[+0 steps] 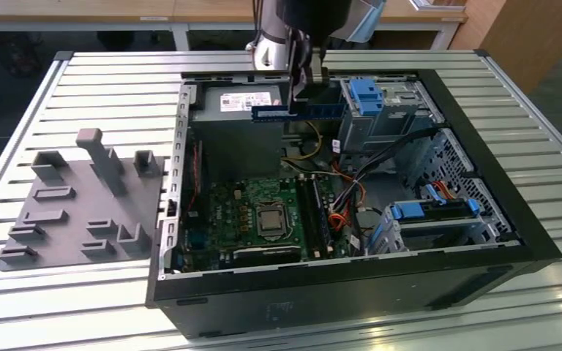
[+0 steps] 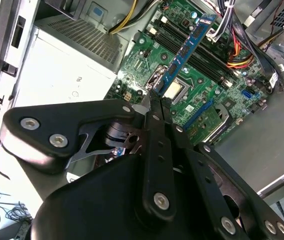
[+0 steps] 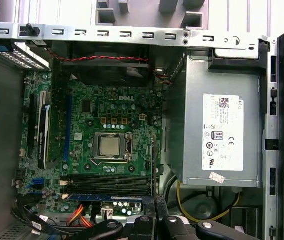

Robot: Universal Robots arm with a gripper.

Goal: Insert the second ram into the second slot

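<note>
Gripper (image 1: 303, 95) points down, clamping the second ram (image 1: 273, 112) above the motherboard (image 1: 227, 212).

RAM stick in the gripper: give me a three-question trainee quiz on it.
1. True or false: the gripper is shut on the RAM stick.
2. The stick is: A seated in a slot; B held above the open computer case; C lying on the grey fixture.
3. Name the large grey box beside the motherboard.
Key: 1 true; 2 B; 3 power supply.
</note>
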